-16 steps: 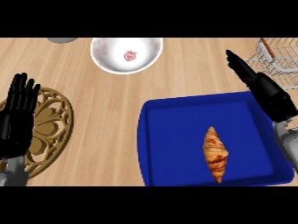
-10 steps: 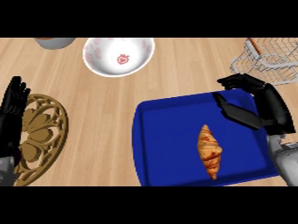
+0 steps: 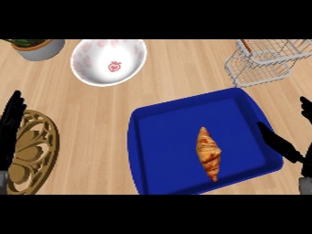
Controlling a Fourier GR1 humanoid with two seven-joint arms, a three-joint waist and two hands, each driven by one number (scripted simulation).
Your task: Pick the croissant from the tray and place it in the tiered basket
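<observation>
One golden-brown flaky croissant is lying lengthwise in the middle of the single deep-blue rectangular plastic tray, with bare tray floor all round it, so it looks easy to come at from above or from the right side. The tray is sitting on the pale wooden counter, tilted a little against the view's edges.

The right robot hand is showing at the view's right edge, just beside the tray's right rim, its fingers together and bent inward and holding nothing; the thumb, held apart, is pointing in over the rim toward the croissant. From that posture, it is probably lining up to reach inward, and the pick is not yet made.

The left robot hand is resting open at the left edge, fingers up, over one round carved wooden trivet, and is taking no part.

The one silver wire tiered basket, the goal, is standing beyond the tray's far right corner, near enough for a short carry. Also on the counter are one white bowl with a strawberry printed inside and one grey potted plant, partly cut off at the top.
</observation>
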